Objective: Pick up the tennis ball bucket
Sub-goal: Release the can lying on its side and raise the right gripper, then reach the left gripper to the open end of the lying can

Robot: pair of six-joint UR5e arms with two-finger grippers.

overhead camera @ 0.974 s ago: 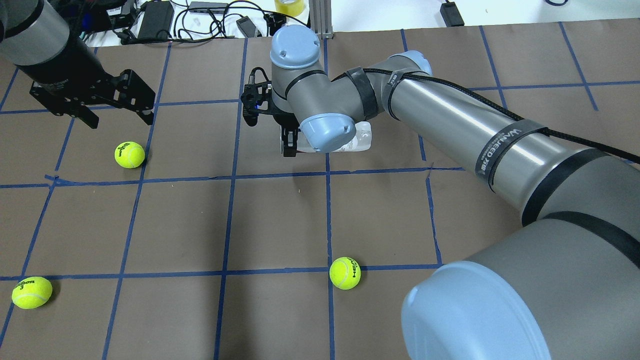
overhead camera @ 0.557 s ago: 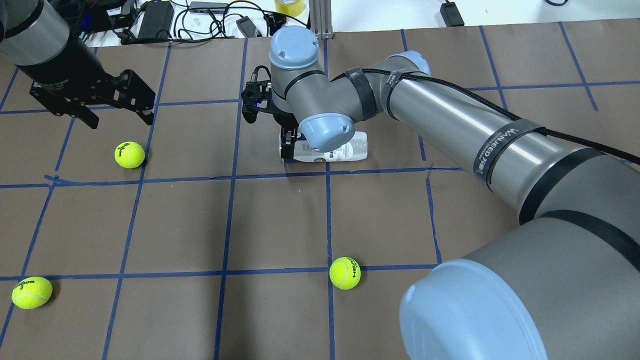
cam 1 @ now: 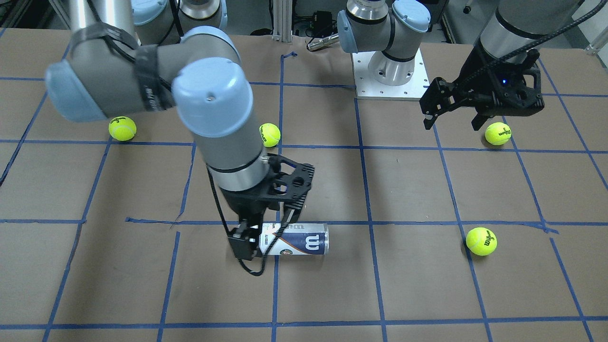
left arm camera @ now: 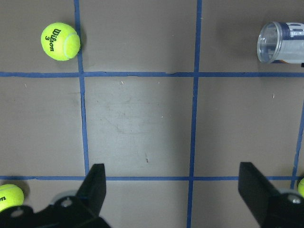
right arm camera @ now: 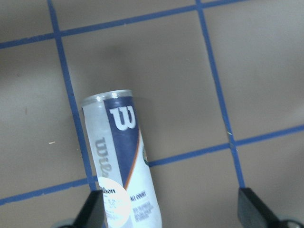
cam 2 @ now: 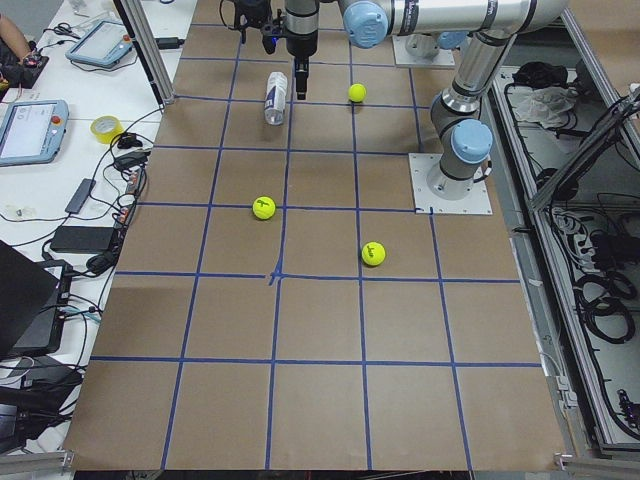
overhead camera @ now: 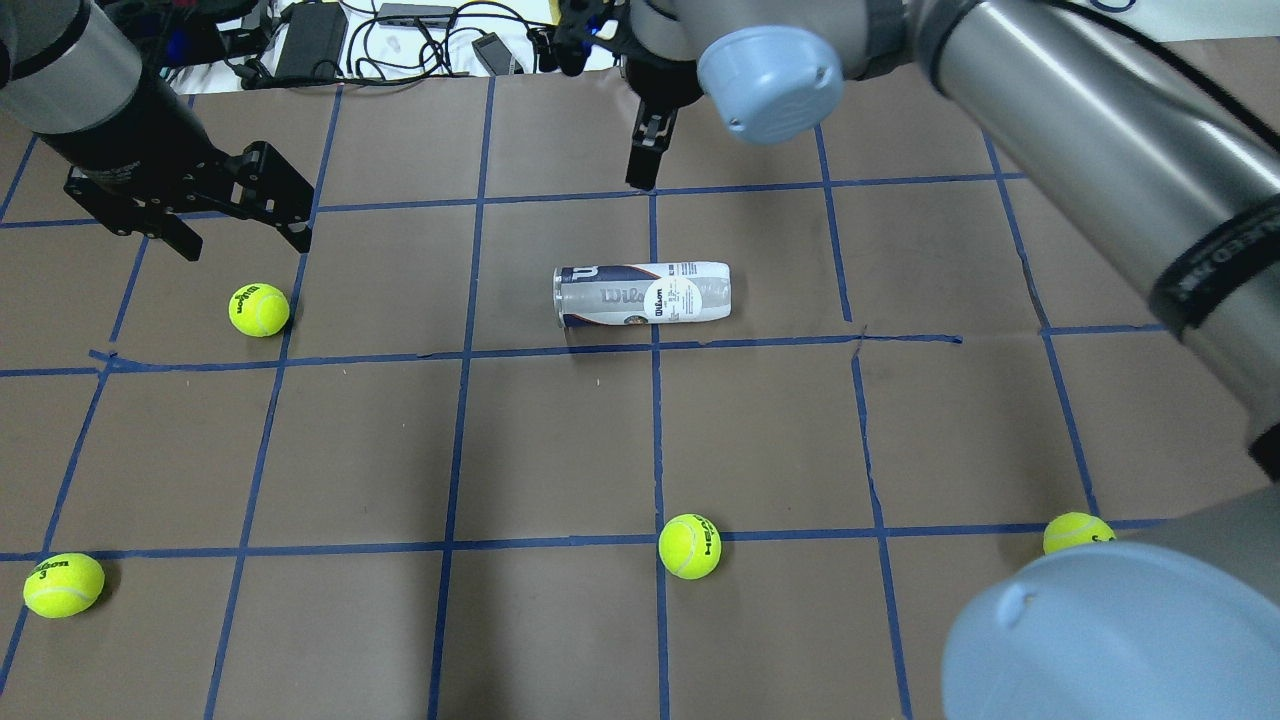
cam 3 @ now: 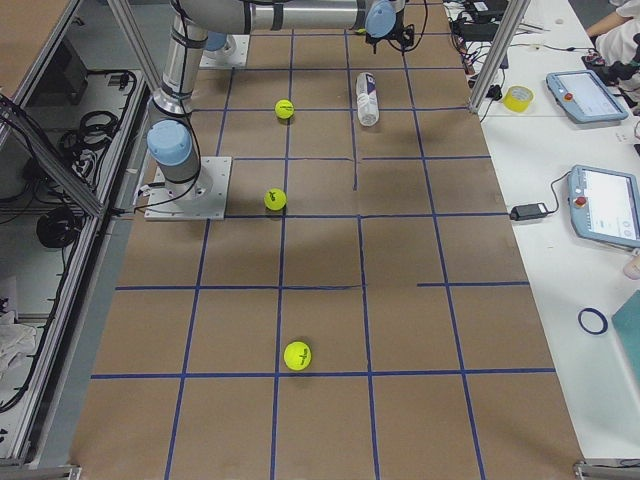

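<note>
The tennis ball bucket [overhead camera: 642, 294] lies on its side on the brown table. It is a clear can with a navy-and-white Wilson label and shows too in the front view [cam 1: 299, 244] and the right wrist view [right arm camera: 121, 166]. My right gripper [overhead camera: 652, 145] hangs open and empty above it, jaws wide apart in the right wrist view [right arm camera: 173, 213]; in the front view [cam 1: 263, 235] it overlaps the can's end. My left gripper [overhead camera: 240, 240] is open and empty, well to the can's left. The can's clear end shows in the left wrist view [left arm camera: 280, 42].
Yellow-green tennis balls lie about: one under my left gripper [overhead camera: 259, 309], one front left [overhead camera: 64, 584], one front centre [overhead camera: 689, 546], one front right [overhead camera: 1075, 532]. Cables and a tape roll lie past the table's far edge [overhead camera: 400, 40]. Blue tape lines grid the table.
My right gripper was low at the can's left end. The can slid left and settled on the table, then the gripper let go and rose away from it. The left arm barely moved.
</note>
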